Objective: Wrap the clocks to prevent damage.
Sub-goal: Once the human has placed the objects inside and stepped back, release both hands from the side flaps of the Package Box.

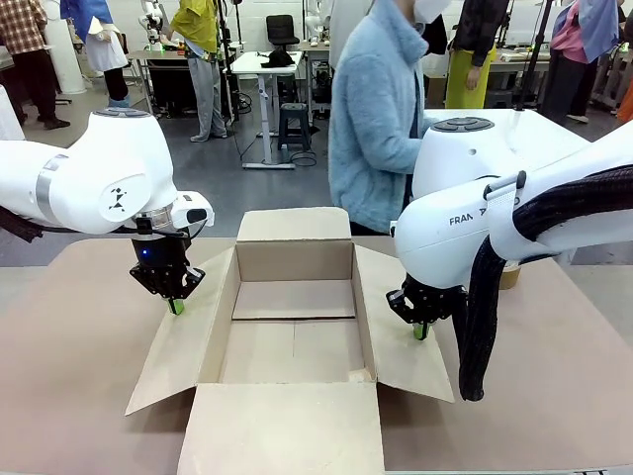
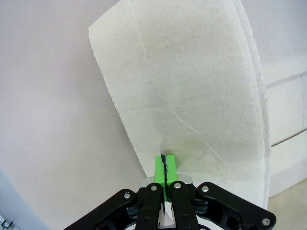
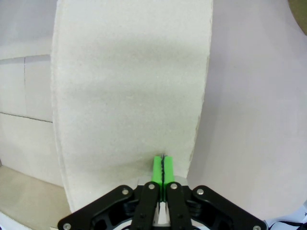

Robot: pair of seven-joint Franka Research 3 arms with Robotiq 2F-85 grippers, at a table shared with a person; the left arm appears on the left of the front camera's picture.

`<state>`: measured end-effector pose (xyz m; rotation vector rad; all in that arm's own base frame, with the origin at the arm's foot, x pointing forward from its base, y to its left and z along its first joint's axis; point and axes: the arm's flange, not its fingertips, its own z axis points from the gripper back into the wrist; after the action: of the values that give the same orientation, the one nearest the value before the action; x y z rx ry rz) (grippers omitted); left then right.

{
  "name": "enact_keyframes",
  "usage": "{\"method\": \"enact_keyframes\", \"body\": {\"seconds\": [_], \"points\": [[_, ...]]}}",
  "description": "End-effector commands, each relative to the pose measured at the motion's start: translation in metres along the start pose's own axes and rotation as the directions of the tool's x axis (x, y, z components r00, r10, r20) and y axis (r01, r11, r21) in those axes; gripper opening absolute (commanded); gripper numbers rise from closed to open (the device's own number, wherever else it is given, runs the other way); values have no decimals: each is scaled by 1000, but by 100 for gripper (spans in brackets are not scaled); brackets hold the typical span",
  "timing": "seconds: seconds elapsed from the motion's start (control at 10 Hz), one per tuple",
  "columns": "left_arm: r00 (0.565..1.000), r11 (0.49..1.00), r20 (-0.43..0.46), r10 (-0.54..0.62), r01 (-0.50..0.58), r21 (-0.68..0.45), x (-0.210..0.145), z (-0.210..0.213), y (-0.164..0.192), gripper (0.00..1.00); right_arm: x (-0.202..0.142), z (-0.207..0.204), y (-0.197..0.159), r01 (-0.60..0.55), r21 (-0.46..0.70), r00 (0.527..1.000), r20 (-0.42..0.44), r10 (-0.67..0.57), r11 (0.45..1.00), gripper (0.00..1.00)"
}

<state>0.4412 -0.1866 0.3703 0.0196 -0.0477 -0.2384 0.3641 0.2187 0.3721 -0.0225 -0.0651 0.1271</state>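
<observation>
The clocks are out of view. An open cardboard box (image 1: 294,327) sits mid-table with its four flaps spread out and a bare floor inside. My left gripper (image 1: 176,306) is shut, its green tips resting on the box's left flap (image 1: 183,351). In the left wrist view the shut left gripper (image 2: 164,163) points down at that flap (image 2: 192,96). My right gripper (image 1: 421,332) is shut too, with its tips on the right flap (image 1: 401,336). The right wrist view shows the closed right gripper (image 3: 163,165) against the pale flap (image 3: 129,96).
A person in a light blue coat (image 1: 381,109) stands at the far side behind the box. A brown tape roll (image 1: 509,274) lies behind my right arm. The brown tabletop (image 1: 69,356) is bare to the left and right of the box.
</observation>
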Motion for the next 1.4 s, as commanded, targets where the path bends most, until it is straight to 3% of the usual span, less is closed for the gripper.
{"method": "enact_keyframes", "body": {"seconds": [0.0,1.3], "points": [[1000,1000,-4,-3,3,12,-1,-1,1,0,-1,-2,0,2,-9,1000,-3,-2,1000,1],[1000,1000,-4,-3,3,12,-1,-1,1,0,-1,-2,0,2,-9,1000,-3,-2,1000,1]]}}
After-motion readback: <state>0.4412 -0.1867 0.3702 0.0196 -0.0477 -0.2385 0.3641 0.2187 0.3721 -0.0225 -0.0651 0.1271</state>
